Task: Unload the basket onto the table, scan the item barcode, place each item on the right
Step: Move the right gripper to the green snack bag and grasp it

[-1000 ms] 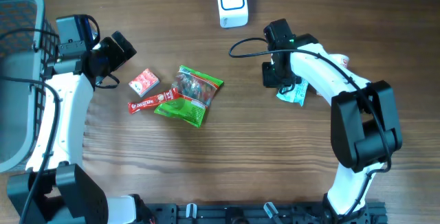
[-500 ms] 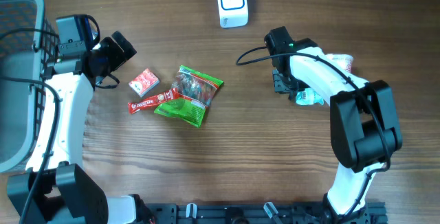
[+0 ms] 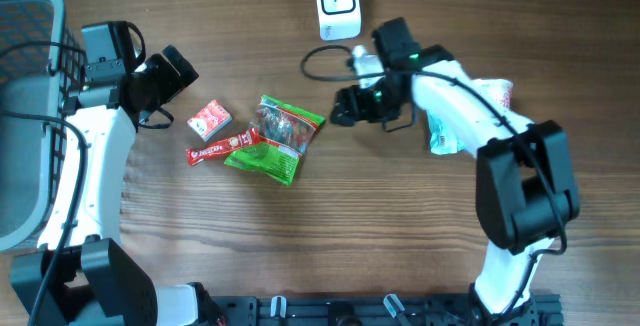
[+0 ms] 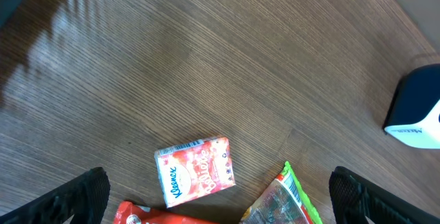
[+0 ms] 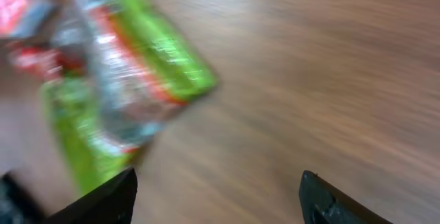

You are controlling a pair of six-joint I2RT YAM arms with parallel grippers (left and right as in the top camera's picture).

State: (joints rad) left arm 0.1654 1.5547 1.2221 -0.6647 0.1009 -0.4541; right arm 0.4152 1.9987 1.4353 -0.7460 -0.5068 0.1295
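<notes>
Right gripper [image 3: 345, 107], jaws gaping empty like the left gripper's [image 3: 181, 69], is hovering by the packet [image 3: 278, 138]; the bar [image 3: 213, 150] touching it is risking a double grab.

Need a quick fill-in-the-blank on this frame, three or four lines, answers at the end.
1. The tissue pack carries the brand name ____.
2. The jaws of the right gripper stand ____, with nothing between them.
3. One end of the red bar meets the ____ snack bag.
4. The body of the scanner is ____.

Missing words: Kleenex; open; green; white.
</notes>
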